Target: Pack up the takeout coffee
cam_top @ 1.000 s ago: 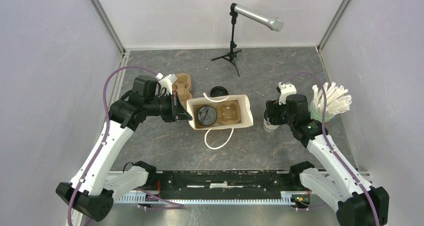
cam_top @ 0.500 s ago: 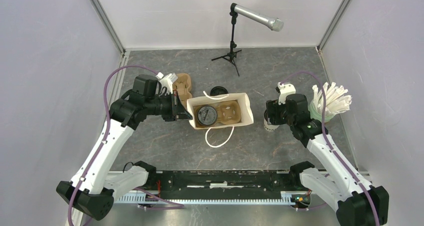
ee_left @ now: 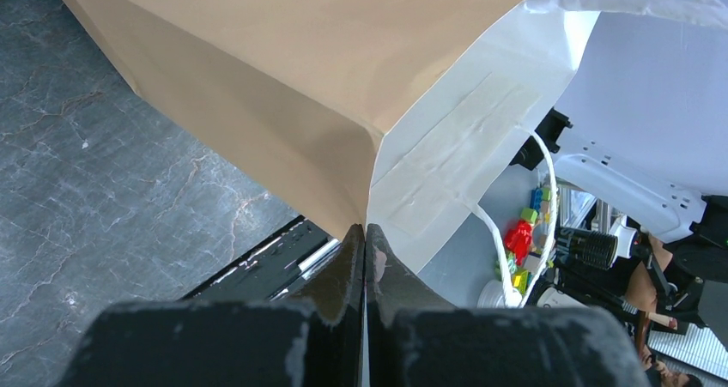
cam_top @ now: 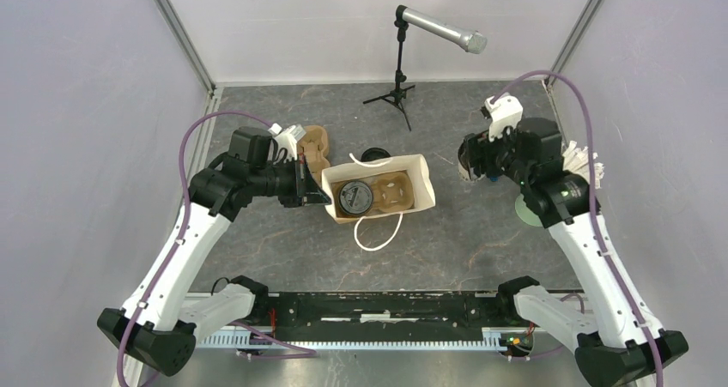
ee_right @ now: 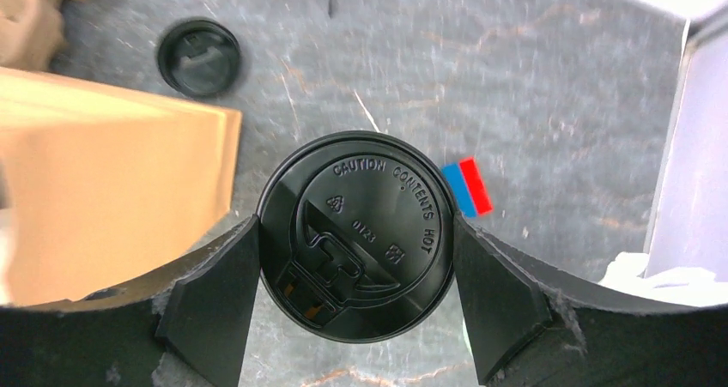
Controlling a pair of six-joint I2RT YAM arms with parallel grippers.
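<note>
My right gripper [cam_top: 475,157] is shut on a takeout coffee cup [cam_top: 464,160] and holds it in the air to the right of the open paper bag [cam_top: 422,184]. In the right wrist view the cup's black lid [ee_right: 356,232] sits between my two fingers [ee_right: 215,301]. A second lidded coffee cup [cam_top: 354,196] stands in the brown carrier [cam_top: 395,190] inside the bag. My left gripper [cam_top: 312,193] is shut on the bag's left edge; in the left wrist view the fingertips [ee_left: 350,248] pinch the paper [ee_left: 257,87].
A loose black lid [cam_top: 372,155] lies behind the bag, also in the right wrist view [ee_right: 198,57]. A spare brown carrier [cam_top: 314,143] lies at the left. The green straw cup [cam_top: 525,210] stands under my right arm. A microphone stand [cam_top: 397,82] is at the back.
My right gripper has lifted the coffee cup off the table beside the straw cup and carried it up and towards the back. The left gripper and the bag have not moved.
</note>
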